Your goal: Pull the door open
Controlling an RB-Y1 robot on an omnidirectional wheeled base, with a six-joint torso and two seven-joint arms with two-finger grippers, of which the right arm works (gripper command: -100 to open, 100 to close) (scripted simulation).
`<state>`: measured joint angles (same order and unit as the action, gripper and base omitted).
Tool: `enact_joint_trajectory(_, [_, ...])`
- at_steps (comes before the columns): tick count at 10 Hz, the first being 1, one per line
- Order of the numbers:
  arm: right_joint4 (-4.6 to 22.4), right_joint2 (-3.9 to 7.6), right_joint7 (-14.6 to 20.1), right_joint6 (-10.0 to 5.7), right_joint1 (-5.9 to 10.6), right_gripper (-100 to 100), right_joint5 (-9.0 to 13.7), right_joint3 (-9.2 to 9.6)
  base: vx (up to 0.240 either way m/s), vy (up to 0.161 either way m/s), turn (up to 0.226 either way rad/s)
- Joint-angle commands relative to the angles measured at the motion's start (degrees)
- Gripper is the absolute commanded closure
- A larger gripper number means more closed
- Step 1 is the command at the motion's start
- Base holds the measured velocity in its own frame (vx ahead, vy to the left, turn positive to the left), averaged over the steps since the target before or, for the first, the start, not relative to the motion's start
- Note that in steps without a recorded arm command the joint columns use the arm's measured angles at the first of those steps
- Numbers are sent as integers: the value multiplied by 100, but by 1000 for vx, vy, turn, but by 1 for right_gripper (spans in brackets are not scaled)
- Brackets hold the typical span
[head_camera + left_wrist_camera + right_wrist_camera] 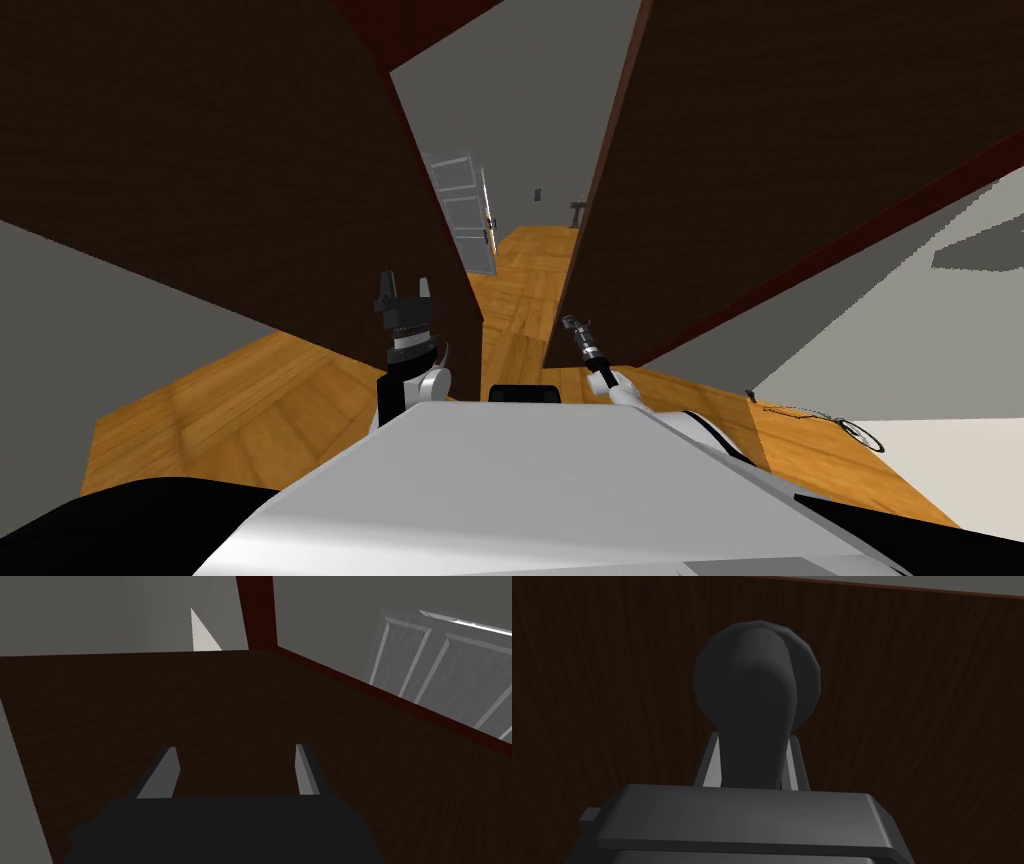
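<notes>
Right gripper [753,742], jaws narrow and closed on the dark lever handle [755,701], one light grey finger pressed to each side of it. The lever's long axis ran from its round rose [808,676] back between the fingers toward the gripper's body, so the grip lay on the lever's free end, not at the rose. Directly beyond the jaws stood the dark brown door [912,701], its face square to the fingers. In the head view the handle sat close to the door's free edge, the edge bordering a gap through which a wood floor [520,290] and a white panelled door [462,215] showed. The right arm was thus the arm on the task's thing. The left gripper [235,751] hung apart from it across the gap, jaws wide and holding nothing, facing a second dark brown panel [200,701] with a dark red edge. Judged from this layout, the door lay ahead of the jaws, so the pull would run backward along the gripper's own axis, toward the robot. As the door swung, the lever might slip from between the thin fingers.
</notes>
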<state>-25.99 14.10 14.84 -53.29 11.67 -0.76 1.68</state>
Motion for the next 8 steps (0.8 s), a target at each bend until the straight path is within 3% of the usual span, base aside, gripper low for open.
enact_joint_trajectory(1, [-51, 96, 95, -42, -131, 100, 8, 4, -184, -30, 234])
enact_joint_trajectory(5, [142, 429, 380, -347, -265, 100, 73, -40, -190, -17, 281])
enact_joint_trajectory(7, [142, 429, 380, -347, -265, 100, 73, -40, -86, -13, 44])
enact_joint_trajectory(8, [206, 539, 474, -448, -309, 100, 95, -55, -82, -33, 204])
